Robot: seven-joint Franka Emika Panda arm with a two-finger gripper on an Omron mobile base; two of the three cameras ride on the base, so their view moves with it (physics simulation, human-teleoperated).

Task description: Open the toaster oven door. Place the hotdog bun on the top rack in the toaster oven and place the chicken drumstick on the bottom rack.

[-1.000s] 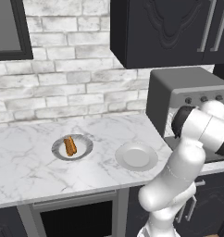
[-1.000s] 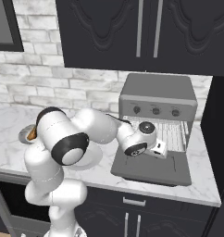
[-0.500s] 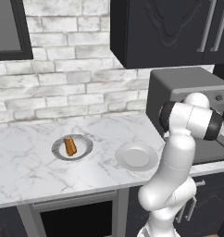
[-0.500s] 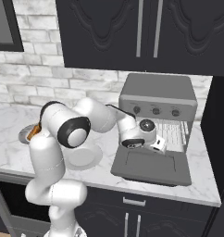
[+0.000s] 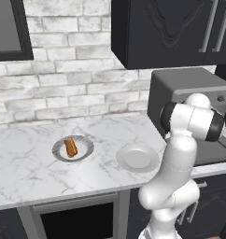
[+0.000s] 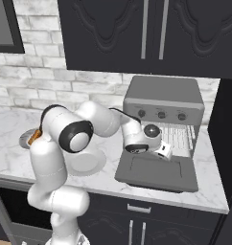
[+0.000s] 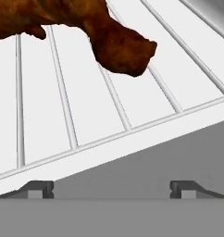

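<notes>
The arm pulled back from the toaster oven, gripper wide open and empty. Chicken drumstick sat on the rack just ahead; retreating low could've clipped the toaster oven door.

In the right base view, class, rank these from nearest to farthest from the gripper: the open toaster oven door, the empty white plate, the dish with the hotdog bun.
1. The toaster oven door, lying open just beneath the gripper.
2. The empty white plate, on the counter to its left.
3. The dish with the hotdog bun, farthest left, partly behind the arm.
</notes>
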